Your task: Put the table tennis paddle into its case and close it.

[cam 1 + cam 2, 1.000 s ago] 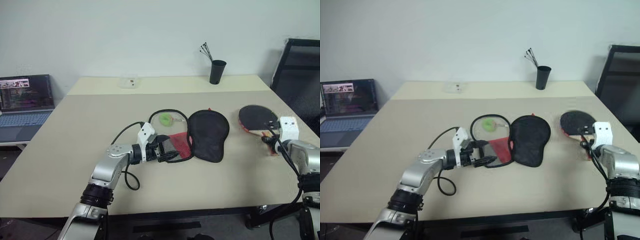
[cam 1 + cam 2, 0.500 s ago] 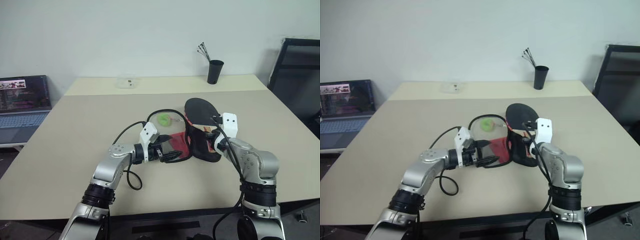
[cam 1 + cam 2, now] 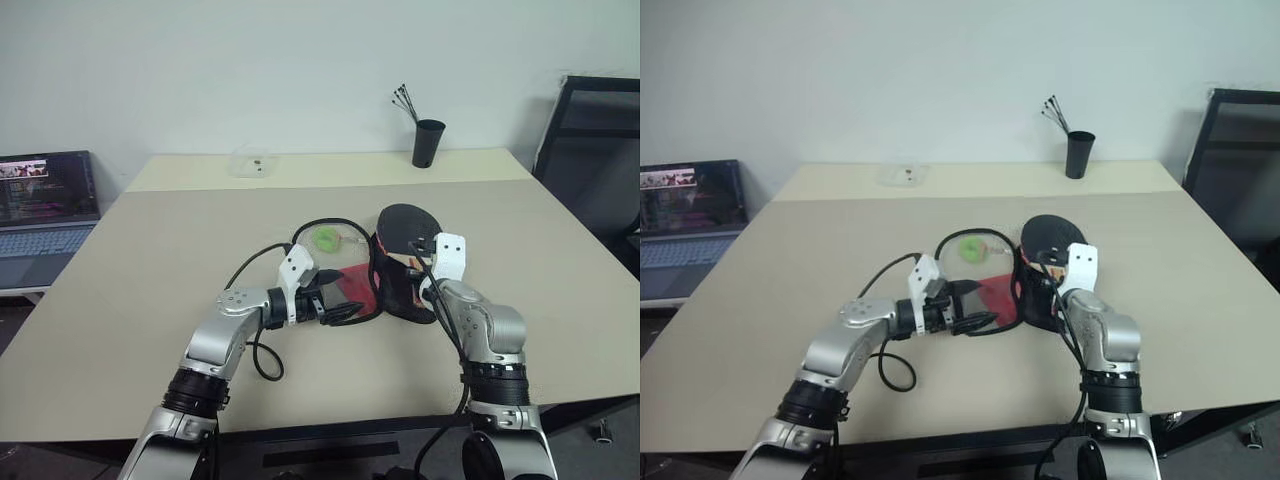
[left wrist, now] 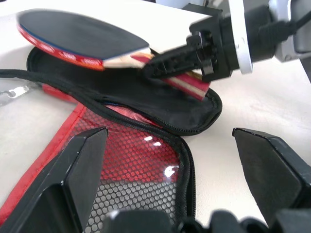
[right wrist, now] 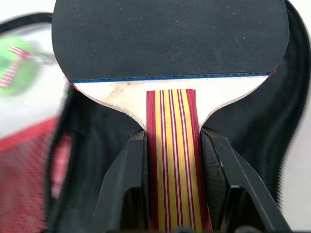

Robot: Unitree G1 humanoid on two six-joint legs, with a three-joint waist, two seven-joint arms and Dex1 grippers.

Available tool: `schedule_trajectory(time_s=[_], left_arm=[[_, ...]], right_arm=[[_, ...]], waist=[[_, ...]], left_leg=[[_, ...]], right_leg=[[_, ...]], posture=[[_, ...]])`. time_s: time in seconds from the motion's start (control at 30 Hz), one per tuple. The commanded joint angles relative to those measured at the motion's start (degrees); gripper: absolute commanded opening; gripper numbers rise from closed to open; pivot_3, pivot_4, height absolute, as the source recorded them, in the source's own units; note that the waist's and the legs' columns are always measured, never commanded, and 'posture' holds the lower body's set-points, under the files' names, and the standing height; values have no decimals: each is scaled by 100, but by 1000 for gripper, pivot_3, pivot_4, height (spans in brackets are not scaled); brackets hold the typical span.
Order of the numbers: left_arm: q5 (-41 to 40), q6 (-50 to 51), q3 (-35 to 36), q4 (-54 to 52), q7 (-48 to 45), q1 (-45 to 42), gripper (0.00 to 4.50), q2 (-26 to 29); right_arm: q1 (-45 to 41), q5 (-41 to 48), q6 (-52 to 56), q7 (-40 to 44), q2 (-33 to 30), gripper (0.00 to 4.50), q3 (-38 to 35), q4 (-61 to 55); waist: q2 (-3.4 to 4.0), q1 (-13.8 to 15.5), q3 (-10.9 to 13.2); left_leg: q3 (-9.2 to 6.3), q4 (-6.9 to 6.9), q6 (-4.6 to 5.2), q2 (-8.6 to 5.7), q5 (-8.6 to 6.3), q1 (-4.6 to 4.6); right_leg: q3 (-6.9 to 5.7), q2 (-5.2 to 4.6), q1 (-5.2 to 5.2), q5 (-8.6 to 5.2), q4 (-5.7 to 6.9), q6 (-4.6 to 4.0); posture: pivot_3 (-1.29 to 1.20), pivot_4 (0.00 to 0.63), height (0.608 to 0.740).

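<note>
Right wrist view: right hand [image 5: 172,160] clamps the table tennis paddle [image 5: 170,43] by its handle, above its open case [image 4: 146,102] on the bench [image 3: 150,260]. Left hand [image 4: 175,165] spread apart over the case's mesh pocket [image 4: 131,170].

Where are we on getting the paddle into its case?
Done: the case lies unzipped on the table. In hand: the right pincer grips the table tennis paddle by its handle, blade above the case's black half; the left pincer, open, straddles the mesh flap. Left: seat the paddle, fold, zip.
</note>
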Motion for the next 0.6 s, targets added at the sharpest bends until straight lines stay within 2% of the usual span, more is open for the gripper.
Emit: schedule_trajectory(time_s=[0.03, 0.33, 0.5, 0.57, 0.6], left_arm=[[-29, -76, 12, -210, -16, -8, 4500, 38], [-52, 68, 0, -362, 44, -56, 4500, 28], [-60, 154, 32, -437, 70, -64, 4500, 53], [-79, 201, 114, -454, 128, -54, 4500, 83], [-94, 228, 167, -461, 164, -42, 4500, 104]], right_arm=[[-52, -57, -179, -20, 43, 1090, 125, -264], [57, -75, -142, -131, 180, 1090, 159, -209], [29, -43, -269, -324, 298, 1090, -65, -49], [32, -58, -328, -342, 308, 1810, -63, -52], [30, -70, -361, -329, 301, 2030, -40, -62]], waist=[[0, -1, 0], [0, -3, 0], [0, -3, 0], [0, -3, 0], [0, -4, 0]], left_leg=[[0, 0, 0, 0, 0, 0], [0, 0, 0, 0, 0, 0], [0, 0, 0, 1, 0, 2], [0, 0, 0, 1, 0, 2], [-1, 0, 0, 1, 0, 2]], right_leg=[[0, 0, 0, 0, 0, 0], [1, 1, 0, 0, 0, 0], [0, 2, 0, 0, 0, 0], [0, 2, 1, 0, 1, 0], [0, 2, 1, 0, 1, 0]], posture=[[0, 150, 740], [0, 150, 740], [0, 150, 740], [0, 150, 740], [0, 150, 740]])
